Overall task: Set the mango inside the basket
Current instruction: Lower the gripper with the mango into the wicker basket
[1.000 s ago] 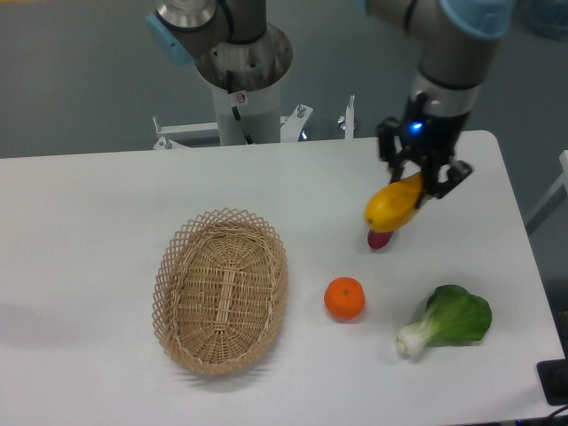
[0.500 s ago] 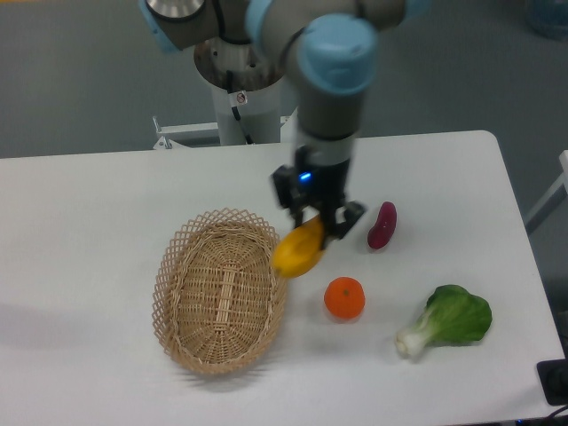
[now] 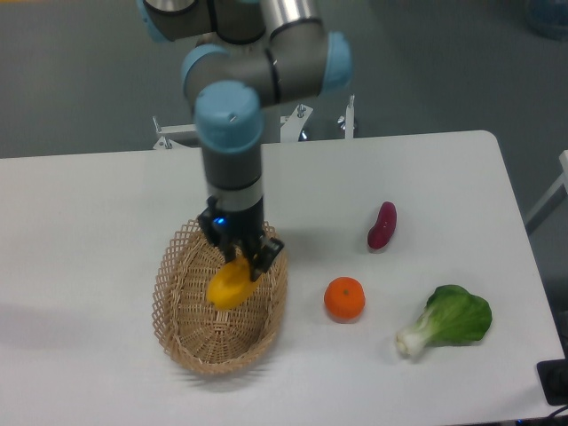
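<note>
Carried across from beside the orange (image 3: 344, 298), the mango (image 3: 229, 285) is now held clamped in the jaws above the basket (image 3: 182, 333); released tilted, it could roll toward the rim.

Orange (image 3: 344, 298), purple vegetable (image 3: 382, 225), leafy green (image 3: 448, 320) on white table (image 3: 89, 213).

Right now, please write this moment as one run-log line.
gripper: shut on yellow-orange mango | position: over woven wicker basket | released: no
</note>
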